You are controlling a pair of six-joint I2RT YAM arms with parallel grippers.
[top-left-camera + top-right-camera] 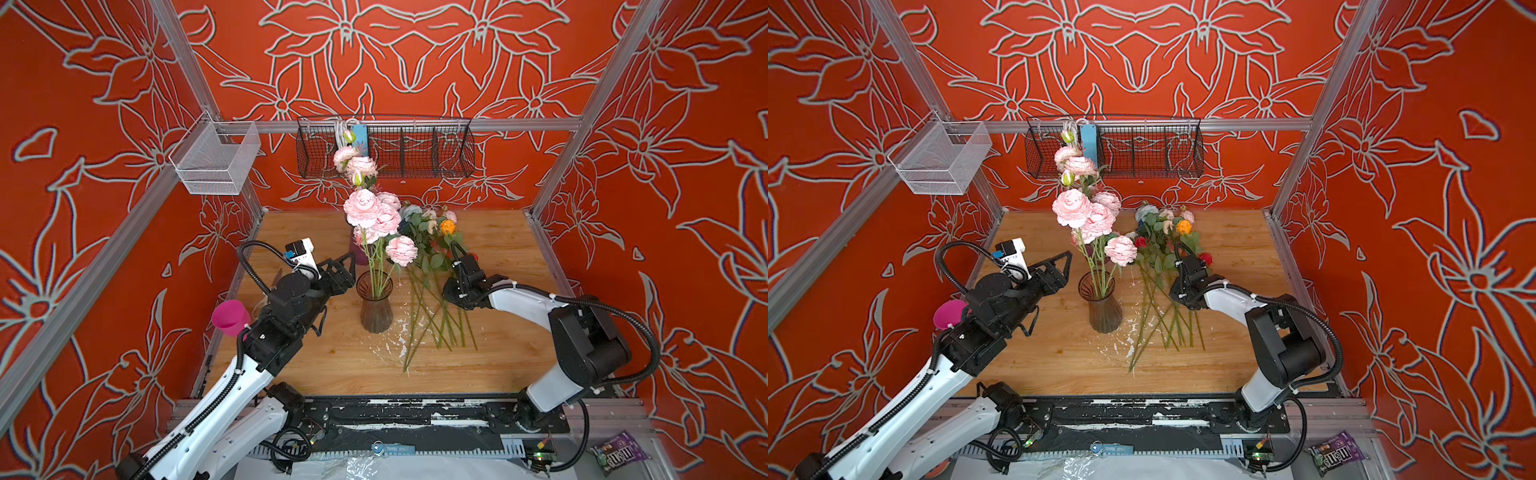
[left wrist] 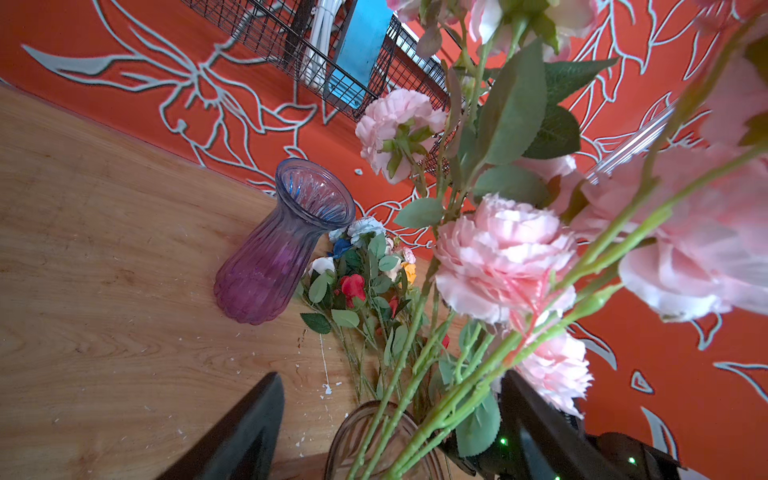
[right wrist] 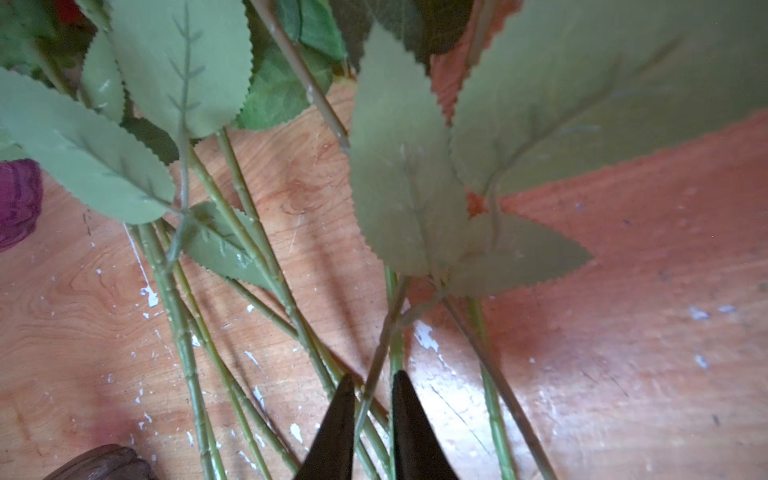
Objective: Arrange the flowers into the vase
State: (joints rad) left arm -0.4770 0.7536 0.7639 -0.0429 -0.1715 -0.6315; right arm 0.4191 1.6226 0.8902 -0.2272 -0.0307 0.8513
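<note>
Purple vase [image 2: 282, 245] beside loose roses [image 2: 361, 291]

peonies [image 1: 361, 208] pale pink | vase [image 1: 376, 311] smoky brown, ribbed | wall [image 1: 415, 174] red w/ grey floral

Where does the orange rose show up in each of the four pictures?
In a top view: orange rose, right of centre, among blooms on the table.
In a top view: rose again right of centre.
Left wrist view: rose mid-picture, near the purple vase.
Right wrist view: not in it.
Shared landmark: loose green stems.
</note>
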